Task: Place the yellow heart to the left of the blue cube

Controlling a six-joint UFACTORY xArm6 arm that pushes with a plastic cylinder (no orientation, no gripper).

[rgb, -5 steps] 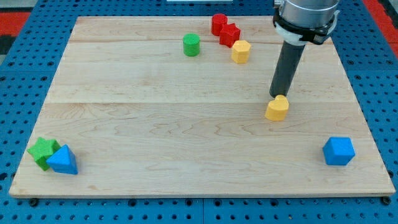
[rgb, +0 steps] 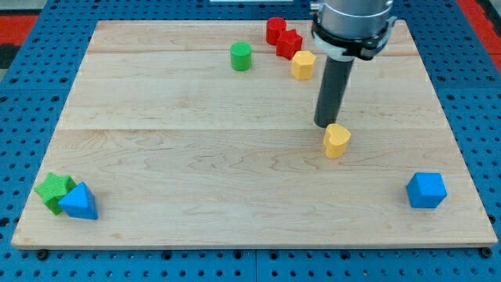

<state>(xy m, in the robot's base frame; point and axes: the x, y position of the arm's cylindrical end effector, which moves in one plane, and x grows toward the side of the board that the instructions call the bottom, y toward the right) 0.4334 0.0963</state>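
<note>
Tip [rgb: 324,125] touching yellow heart [rgb: 337,141], lobes up-left

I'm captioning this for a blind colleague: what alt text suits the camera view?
My tip touches the yellow heart from the upper left, mid-board; the blue cube sits apart at the lower right. Other blocks lie along the board's top edge and in its lower-left corner.

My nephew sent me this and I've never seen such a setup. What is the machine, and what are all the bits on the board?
It is a robot arm seen by a single camera. It has no grasping part, only a dark rod; my tip touches the table to push blocks and holds nothing. It sits just above-left of the yellow heart. The wooden board also carries a blue cube, yellow hexagonal block, green cylinder, two red blocks, and a green star touching a blue triangular block.
</note>
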